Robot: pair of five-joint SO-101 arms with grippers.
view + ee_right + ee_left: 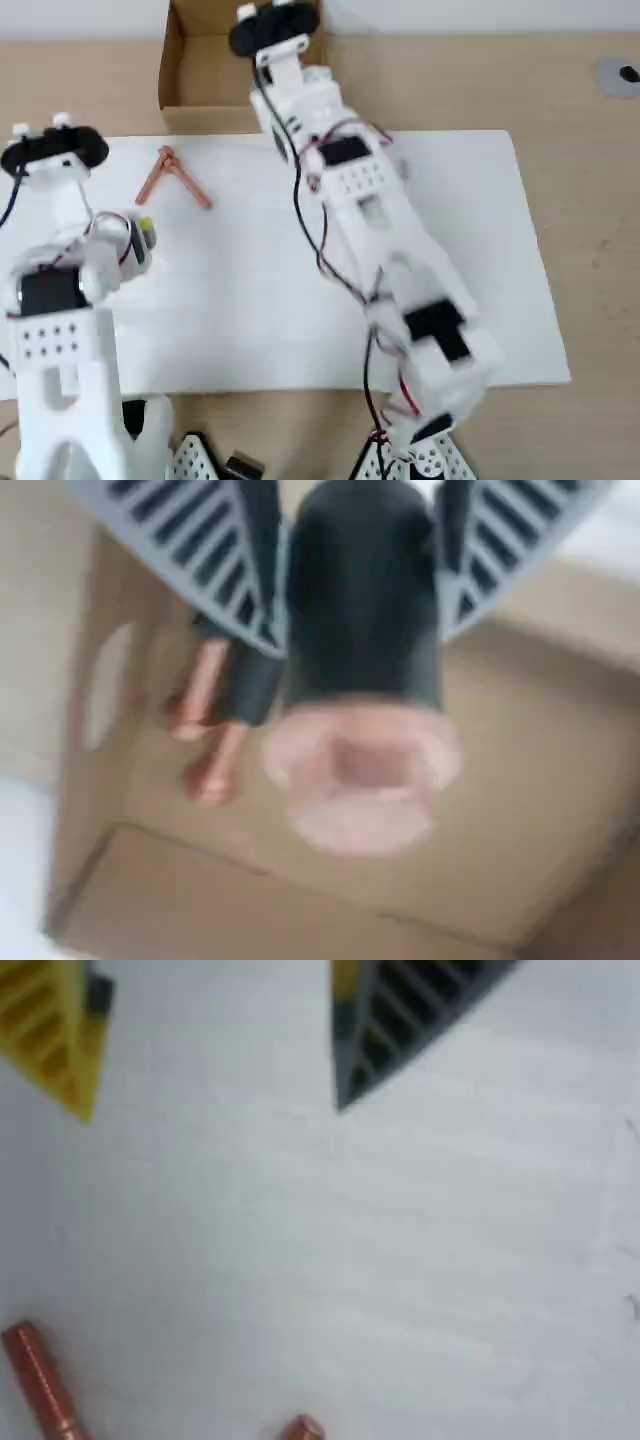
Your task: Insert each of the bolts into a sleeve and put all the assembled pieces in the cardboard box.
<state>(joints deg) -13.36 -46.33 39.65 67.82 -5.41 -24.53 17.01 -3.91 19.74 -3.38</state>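
Right jaws clamped on a black cylindrical sleeve with a copper bolt in it [362,670], held over the open brown cardboard box [200,900]. Two assembled pieces [210,770] lie in the box below my right jaws. Left jaws apart above the white sheet [400,1260] on the tabletop, with two bare copper bolts [190,187] just ahead. I'd judge about halfway: this piece to drop, two bolts left to sleeve.

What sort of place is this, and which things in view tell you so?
Probably a robotics lab bench: a left arm and right arm side by side on a wooden table, a white sheet as work mat, copper bolts and a box laid out for assembly.
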